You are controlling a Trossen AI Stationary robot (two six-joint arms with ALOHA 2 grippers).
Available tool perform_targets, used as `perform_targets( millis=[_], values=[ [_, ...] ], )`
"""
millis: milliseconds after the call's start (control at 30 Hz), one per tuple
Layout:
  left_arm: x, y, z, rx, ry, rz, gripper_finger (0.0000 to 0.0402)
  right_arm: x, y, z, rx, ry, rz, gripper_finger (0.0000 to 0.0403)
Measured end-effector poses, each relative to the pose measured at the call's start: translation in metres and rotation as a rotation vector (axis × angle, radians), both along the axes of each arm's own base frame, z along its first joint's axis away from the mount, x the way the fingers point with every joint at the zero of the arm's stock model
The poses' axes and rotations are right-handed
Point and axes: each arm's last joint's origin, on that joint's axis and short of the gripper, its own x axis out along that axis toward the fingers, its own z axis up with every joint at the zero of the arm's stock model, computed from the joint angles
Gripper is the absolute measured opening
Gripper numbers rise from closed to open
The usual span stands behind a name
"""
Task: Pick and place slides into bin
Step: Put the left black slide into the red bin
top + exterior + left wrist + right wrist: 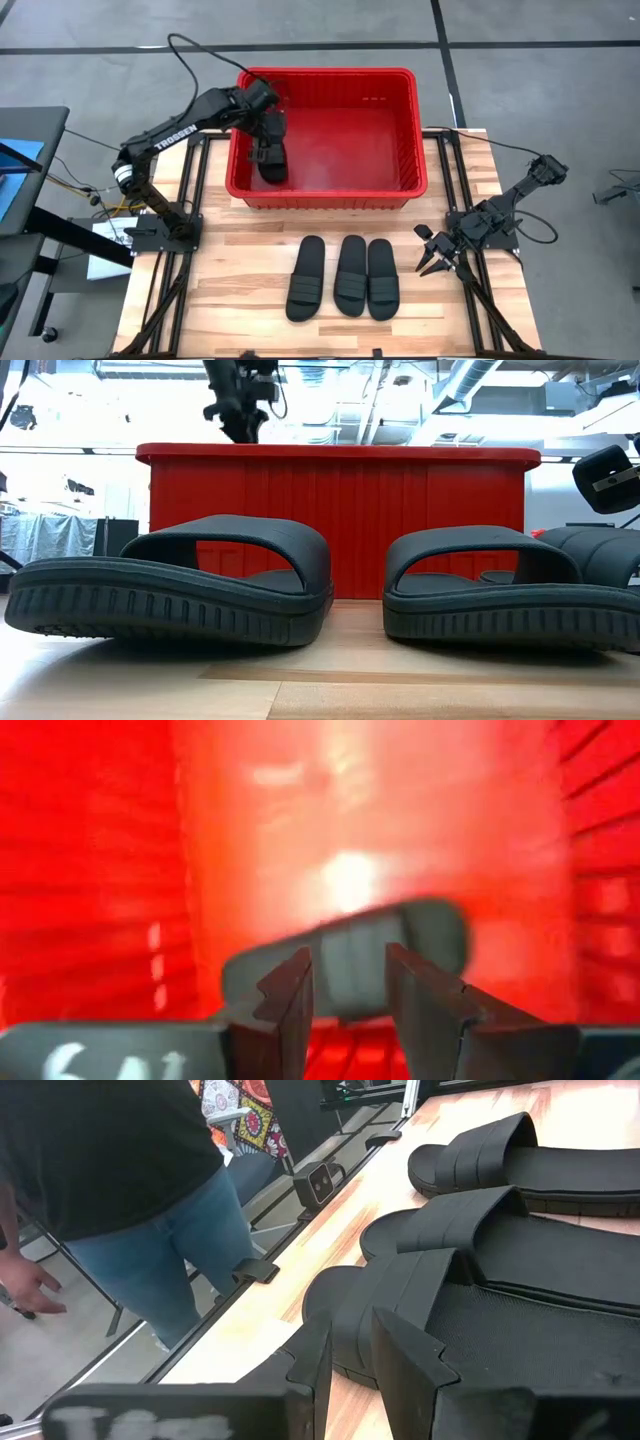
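The red bin (325, 190) stands at the table's far middle. One black slide (273, 166) lies on its floor near the left wall, also seen in the left wrist view (400, 935). My left gripper (266, 132) hangs open above that slide, over the bin, and touches nothing; the low view shows it above the rim (240, 420). Three more slides (306, 277) (350, 275) (382, 278) lie side by side, soles down, on the wooden table in front of the bin. My right gripper (433, 262) rests to their right, its fingers a little apart with nothing between them (350, 1365).
Black frame rails (190, 190) run along both sides of the table. A person (130, 1190) stands beyond the table's edge in the right wrist view. Bare wood (240, 250) lies left of the three slides. The bin's floor to the right of the slide (360, 150) is bare.
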Motion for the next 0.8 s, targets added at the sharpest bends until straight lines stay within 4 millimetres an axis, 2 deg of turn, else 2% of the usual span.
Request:
perform_targets(
  millis=[133,267,500,800],
  values=[
    [0.005,-0.021,0.021,-0.073,-0.069,-0.121,0.0116,0.000,0.000,0.000,0.000,0.000,0.000,0.0066],
    [0.009,-0.047,0.031,-0.144,-0.075,-0.298,0.0116,0.000,0.000,0.000,0.000,0.000,0.000,0.0066],
    [0.016,-0.094,0.027,-0.207,0.022,-0.496,0.0116,0.000,0.000,0.000,0.000,0.000,0.000,0.0066],
    [0.025,-0.154,0.027,-0.258,0.045,-0.609,0.0116,0.000,0.000,0.000,0.000,0.000,0.000,0.0066]
  ],
)
